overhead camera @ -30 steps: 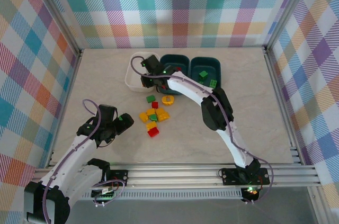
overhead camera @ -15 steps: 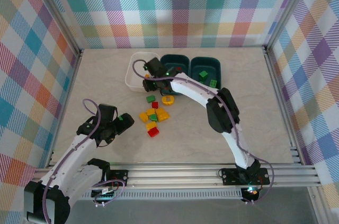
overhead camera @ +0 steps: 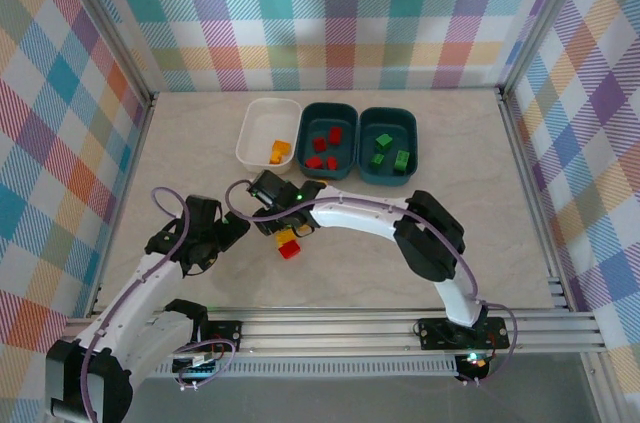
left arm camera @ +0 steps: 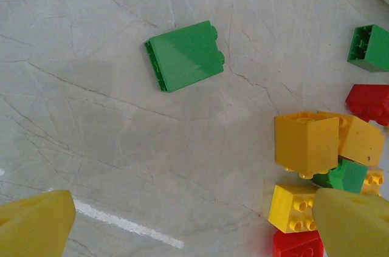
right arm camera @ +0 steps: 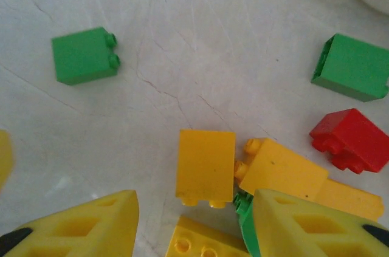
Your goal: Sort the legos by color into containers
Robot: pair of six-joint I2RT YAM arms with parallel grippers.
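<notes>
Several things have changed, none at the far left: the left gripper (overhead camera: 225, 233) hangs just left of the loose pile with its jaws spread wide and empty, as it did a second ago. Next along, the white tray (overhead camera: 255, 133) shows two orange bricks (overhead camera: 281, 151) lying in it, where a second ago the right arm reached over that tray and covered the spot. The right gripper (overhead camera: 283, 218) has since swung back toward the near edge and sits low over the loose legos (overhead camera: 289, 246) on the table (overhead camera: 190, 143), its jaws partly spread and pinching nothing. In the right wrist view a yellow brick (right arm camera: 205, 167) lies just ahead of the gap between its fingers (right arm camera: 91, 223), with a green brick (right arm camera: 84, 55) off to the left and a red brick (right arm camera: 349, 138) to the right. Further right, the middle teal tray (overhead camera: 330, 109) holds red pieces and the right teal tray (overhead camera: 388, 112) green ones. By my reading the orange drop is finished and another pick from the pile is being lined up, with several bricks of all three colours left to sort.
</notes>
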